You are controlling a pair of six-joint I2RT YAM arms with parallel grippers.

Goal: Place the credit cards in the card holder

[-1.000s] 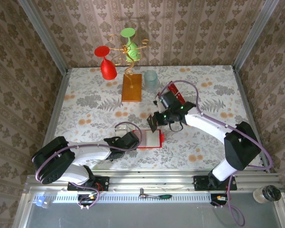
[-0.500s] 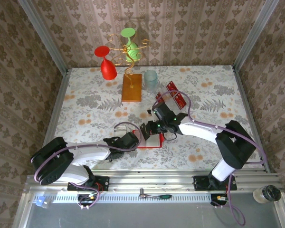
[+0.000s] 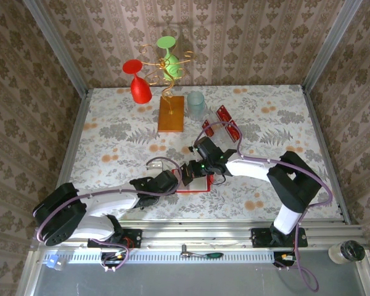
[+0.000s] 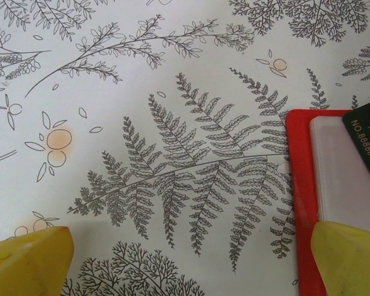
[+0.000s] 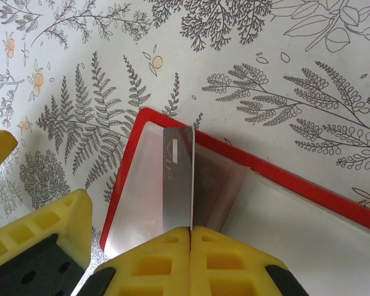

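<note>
The card holder (image 3: pixel 200 183) lies open on the table, red border around a pale inside (image 5: pixel 296 216). My right gripper (image 5: pixel 190 231) is shut on a credit card (image 5: pixel 177 179), held on edge with its dark "VIP" face showing. The card's far end is above the holder's left pocket. In the top view the right gripper (image 3: pixel 194 169) hangs over the holder. My left gripper (image 4: pixel 188 262) is open and low on the table, its right finger (image 4: pixel 348 259) over the holder's left border (image 4: pixel 299 185). More red credit cards (image 3: pixel 226 115) stand at the back.
The spare cards sit in a clear tiered stand (image 3: pixel 217 125) behind the right arm. A wire holder with red and green glasses on an orange base (image 3: pixel 171 114) and a pale cup (image 3: pixel 195 105) stand further back. A small clear piece (image 3: pixel 155 165) lies beside the left arm.
My right gripper has carried the card left and down from mid-table to the open holder. The left gripper has stayed at the holder's left edge.
</note>
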